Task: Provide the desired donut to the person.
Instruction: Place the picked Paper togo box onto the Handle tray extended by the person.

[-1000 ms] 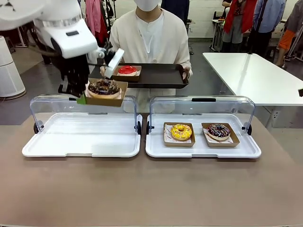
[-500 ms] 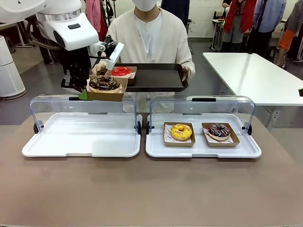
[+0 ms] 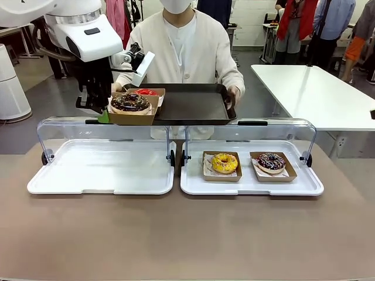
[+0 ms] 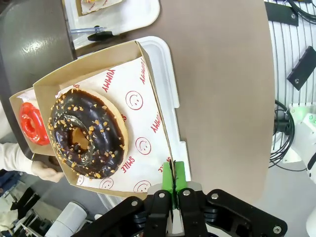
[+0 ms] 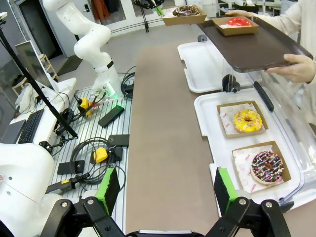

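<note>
Pinches one side wall of the cardboard box (image 3: pixel 130 119) between the fingers of the left gripper (image 3: pixel 102 120), clamped tight on it, with the chocolate donut (image 3: pixel 130 103) lying level inside, up in the air above the far rim of the white display case (image 3: pixel 99 188). Faces the dark tray (image 3: pixel 193 106) held out by the person (image 3: pixel 187 47), long axis running across the table. Meets that tray at its left end, just beside the red donut (image 3: pixel 146 92) in a box of its own; seems to hang at the tray's near edge rather than fully over it, though hard to tell. Leaves the bare stretch of tray to the right of the held box and slightly farther off, so probably calls for a short move forward and rightward before any release. Has the right gripper (image 5: pixel 165 190) spread wide and empty, high over the near side of the table, well apart from the tray and clearly farther from it than the left
</note>
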Tool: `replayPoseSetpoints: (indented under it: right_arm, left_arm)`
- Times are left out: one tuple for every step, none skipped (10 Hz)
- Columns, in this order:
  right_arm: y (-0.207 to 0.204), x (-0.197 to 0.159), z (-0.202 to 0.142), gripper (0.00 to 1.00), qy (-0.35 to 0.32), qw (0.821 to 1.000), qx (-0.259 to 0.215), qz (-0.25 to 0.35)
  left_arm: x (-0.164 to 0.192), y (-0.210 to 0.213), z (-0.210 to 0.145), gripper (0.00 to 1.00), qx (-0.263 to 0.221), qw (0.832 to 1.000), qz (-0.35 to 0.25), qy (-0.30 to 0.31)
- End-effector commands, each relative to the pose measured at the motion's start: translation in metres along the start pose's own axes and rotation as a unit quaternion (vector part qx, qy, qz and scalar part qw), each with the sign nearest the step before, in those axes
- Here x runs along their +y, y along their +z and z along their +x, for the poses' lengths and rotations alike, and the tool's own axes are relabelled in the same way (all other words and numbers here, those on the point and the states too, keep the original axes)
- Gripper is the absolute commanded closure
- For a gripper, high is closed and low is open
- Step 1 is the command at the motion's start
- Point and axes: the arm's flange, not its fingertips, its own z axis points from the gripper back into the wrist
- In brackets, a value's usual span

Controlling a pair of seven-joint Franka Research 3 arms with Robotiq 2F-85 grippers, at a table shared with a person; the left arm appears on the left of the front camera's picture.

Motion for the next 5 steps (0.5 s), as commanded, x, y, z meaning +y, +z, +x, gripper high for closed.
replayPoseSetpoints:
  right_arm:
    - [-0.0005,0.0005,0.0001,0.00,0.003,1.000,-0.004,0.001]
    - [-0.0005,0.0005,0.0001,0.00,0.003,1.000,-0.004,0.001]
    - [-0.0005,0.0005,0.0001,0.00,0.003,1.000,-0.004,0.001]
    - [-0.0005,0.0005,0.0001,0.00,0.003,1.000,-0.004,0.001]
    - [-0.0005,0.0005,0.0001,0.00,0.003,1.000,-0.004,0.001]
  left_arm:
    - [-0.0042,0.0015,-0.0012,1.00,0.002,1.000,0.003,0.000]
    - [-0.0042,0.0015,-0.0012,1.00,0.002,1.000,0.003,0.000]
    - [-0.0042,0.0015,-0.0012,1.00,0.002,1.000,0.003,0.000]
    - [-0.0042,0.0015,-0.0012,1.00,0.002,1.000,0.003,0.000]
    - [-0.0042,0.0015,-0.0012,1.00,0.002,1.000,0.003,0.000]
